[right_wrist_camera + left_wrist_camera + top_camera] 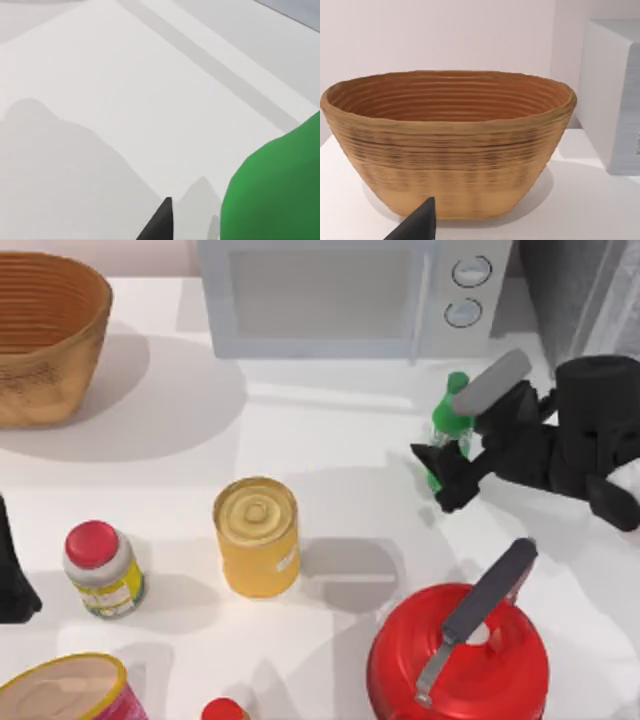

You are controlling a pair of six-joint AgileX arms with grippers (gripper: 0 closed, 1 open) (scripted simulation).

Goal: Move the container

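My right gripper [440, 472] sits just in front of the microwave [345, 295], at its right end, reaching in from the table's right side. The green bottle [447, 420] stands there between my fingers; I cannot tell whether they are pinching it or merely flanking it. In my right wrist view the bottle [277, 192] looms close beside one dark fingertip [161, 224]. My left arm is parked at the table's left edge, well left of the microwave, facing the wicker basket [447, 145].

Green container [447, 418], yellow can [257, 537], red kettle [458, 660], seemingly ribbed tan basket [45, 335].
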